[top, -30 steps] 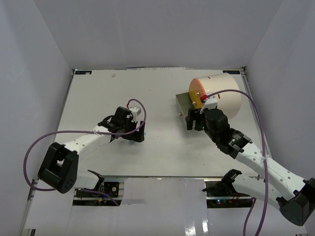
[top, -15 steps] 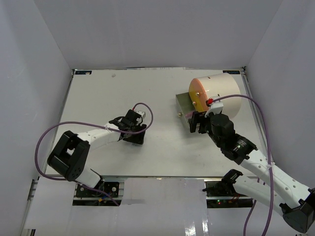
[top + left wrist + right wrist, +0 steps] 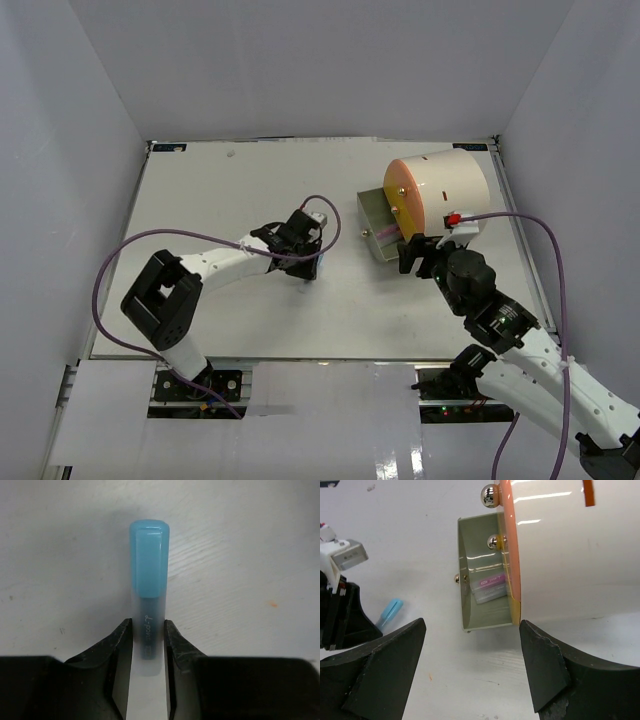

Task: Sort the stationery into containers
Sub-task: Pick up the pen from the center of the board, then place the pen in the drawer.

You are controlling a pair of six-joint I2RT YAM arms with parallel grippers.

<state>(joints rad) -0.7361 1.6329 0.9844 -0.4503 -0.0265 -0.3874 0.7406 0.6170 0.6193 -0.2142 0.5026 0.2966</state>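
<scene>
The left claw (image 3: 148, 639) sits near the middle of the top view, low over the pale worktop (image 3: 220, 200). In the left wrist view its two fingers press against either side of a blue-capped marker (image 3: 149, 565), gripping the frosted barrel just below the cap. The cap points away from the claw toward the top of that frame. I cannot tell whether the marker rests on the worktop or is just clear of it.

In the upper right of the top view a cream-white drum (image 3: 450, 185) lies on its side, its orange face (image 3: 403, 190) turned toward the middle of the worktop. A grey-green drawer (image 3: 465, 580) stands pulled out of that face. A pink pen (image 3: 492, 582) lies inside it, with a clear piece (image 3: 490, 595) right beside it. Two shiny round knobs (image 3: 489, 495) show on the orange face.

The right claw (image 3: 470, 672) hangs just in front of the drawer, on the side toward the bottom of the top view. Its fingers are spread wide and hold nothing.
</scene>
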